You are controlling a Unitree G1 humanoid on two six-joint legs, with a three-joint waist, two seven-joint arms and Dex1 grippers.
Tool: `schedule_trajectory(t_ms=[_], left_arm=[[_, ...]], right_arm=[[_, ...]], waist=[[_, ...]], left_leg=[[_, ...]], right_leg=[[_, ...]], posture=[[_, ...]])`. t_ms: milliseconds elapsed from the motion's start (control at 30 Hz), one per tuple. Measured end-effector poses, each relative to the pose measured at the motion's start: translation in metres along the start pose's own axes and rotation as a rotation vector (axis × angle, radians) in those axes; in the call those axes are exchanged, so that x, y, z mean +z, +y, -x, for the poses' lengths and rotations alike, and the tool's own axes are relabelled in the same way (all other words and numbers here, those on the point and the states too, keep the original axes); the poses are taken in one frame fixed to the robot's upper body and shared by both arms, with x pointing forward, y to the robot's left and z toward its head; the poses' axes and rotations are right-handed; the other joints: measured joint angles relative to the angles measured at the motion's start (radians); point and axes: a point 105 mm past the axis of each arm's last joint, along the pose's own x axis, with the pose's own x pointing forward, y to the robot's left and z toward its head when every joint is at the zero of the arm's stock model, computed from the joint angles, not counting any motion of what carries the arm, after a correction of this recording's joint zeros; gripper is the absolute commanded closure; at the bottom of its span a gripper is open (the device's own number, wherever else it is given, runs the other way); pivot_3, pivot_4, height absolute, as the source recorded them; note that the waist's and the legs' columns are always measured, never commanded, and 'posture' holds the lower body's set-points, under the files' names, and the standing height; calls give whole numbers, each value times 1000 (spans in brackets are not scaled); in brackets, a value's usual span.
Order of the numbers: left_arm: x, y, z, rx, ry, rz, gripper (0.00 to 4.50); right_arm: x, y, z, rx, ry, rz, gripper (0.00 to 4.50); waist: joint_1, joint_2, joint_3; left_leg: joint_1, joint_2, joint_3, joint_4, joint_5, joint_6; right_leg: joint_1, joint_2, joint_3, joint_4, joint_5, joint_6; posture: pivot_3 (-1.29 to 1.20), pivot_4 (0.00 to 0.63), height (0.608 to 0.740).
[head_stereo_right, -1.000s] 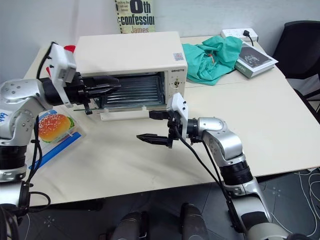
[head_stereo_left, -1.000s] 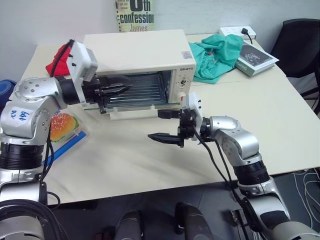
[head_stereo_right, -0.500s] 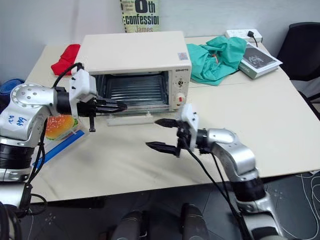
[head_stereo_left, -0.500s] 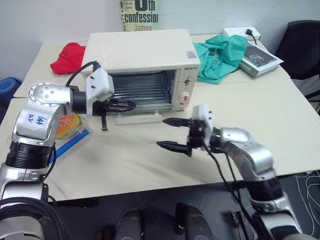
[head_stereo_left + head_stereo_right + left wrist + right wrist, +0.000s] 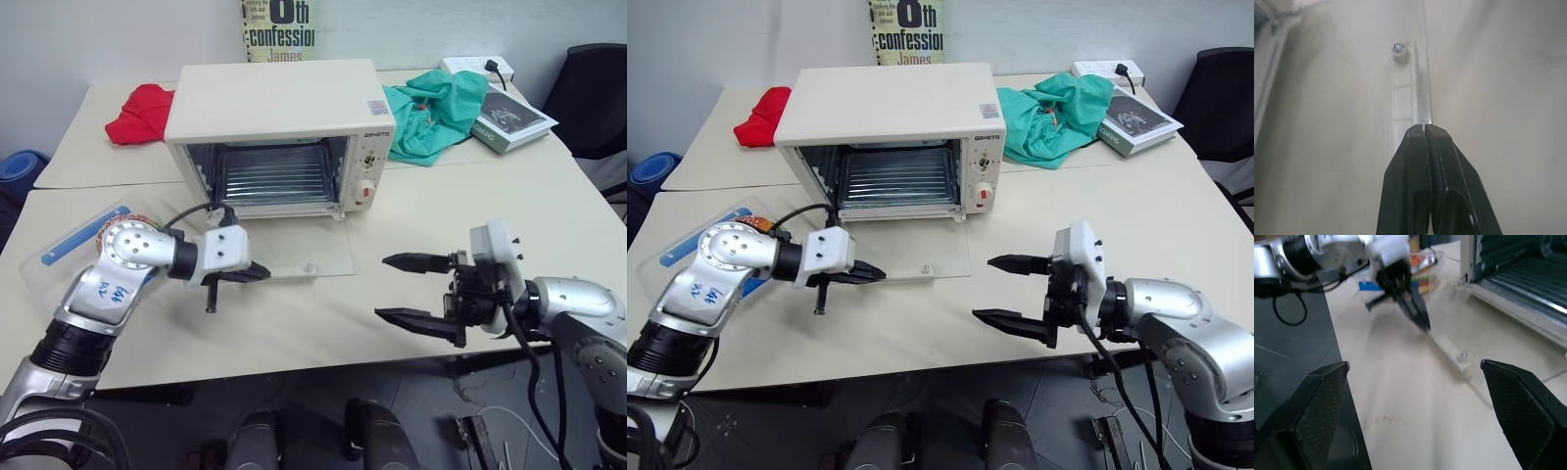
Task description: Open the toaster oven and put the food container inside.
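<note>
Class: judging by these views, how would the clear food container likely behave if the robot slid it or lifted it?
The food container looks flat and clear-walled, so probably stiff yet light. Lying low on the smooth table, it should slide, not tip. Its glossy plastic may slip in a claw.

I see a boxy cream-white enamelled toaster oven (image 5: 279, 103) with clear glossy glass door (image 5: 304, 259), on a smooth matt beige table (image 5: 509, 206).

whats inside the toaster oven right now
The toaster oven stands open, its glass door lying flat on the table. Inside, only the wire rack shows, with nothing on it. The cavity's ceiling is hidden by the oven's top.
</note>
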Motion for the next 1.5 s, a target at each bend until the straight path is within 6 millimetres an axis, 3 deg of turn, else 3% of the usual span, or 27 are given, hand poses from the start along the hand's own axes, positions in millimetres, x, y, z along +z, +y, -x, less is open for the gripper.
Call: schedule_trajectory(t_ms=[167, 267, 367, 500, 733, 933, 1167, 1300, 1500], left_arm=[[3, -4, -3, 22, 14, -72, 4444], [6, -6, -4, 44, -12, -14, 4262], [16, -2, 10, 107, -93, 125, 3508], [29, 9, 74, 299, -141, 261, 2268], [1, -27, 138, 567, -30, 531, 84], [-18, -55, 195, 916, 34, 711, 35], [-69, -67, 255, 1340, 81, 1097, 35], [-95, -82, 257, 1390, 156, 1296, 35], [-121, -73, 236, 1313, 207, 1441, 35]], right_arm=[[14, -3, -2, 3, -20, 41, 0], [16, -7, -4, 14, -23, 40, 0], [19, -10, -7, 41, -23, 41, 0], [24, -20, -10, 81, -18, 26, 0], [31, -32, -20, 172, 0, 49, 0], [34, -45, -38, 219, -10, 116, 0], [35, -52, -49, 252, -26, 133, 0], [34, -51, -54, 265, -44, 121, 0], [33, -41, -64, 278, -78, 117, 0]], waist=[[4, -1, -1], [5, -1, -1], [6, -3, 1], [-13, -4, 1], [-9, -5, 1], [-2, -6, 1], [-6, -7, 0], [-8, -9, -1], [-5, -11, -2]], left_leg=[[0, 0, 0, 0, 0, 0], [0, 0, 0, 1, 0, 0], [0, 0, -1, 2, 0, 0], [1, 2, 0, 0, 0, -1], [0, 2, 0, 0, 0, -1], [0, 2, -2, 1, 0, -1], [1, 1, -2, 0, 0, -2], [0, 2, -1, 0, -1, -5], [0, 2, -1, 0, -1, -6]], right_leg=[[0, 0, 0, 0, 0, 0], [1, 0, 0, 0, 0, 0], [0, 0, 0, 2, 0, 0], [0, 1, 0, 4, 0, 0], [0, 1, 0, 2, 0, 0], [0, 1, -1, 1, -1, -1], [0, 0, -1, 4, -1, -1], [-1, 0, -1, 6, -1, -2], [-2, 0, -1, 7, -1, -2]], posture=[[0, 150, 740], [0, 150, 740], [0, 150, 740], [0, 150, 740], [0, 150, 740], [0, 150, 740], [0, 150, 740], [0, 150, 740], [0, 150, 740]])
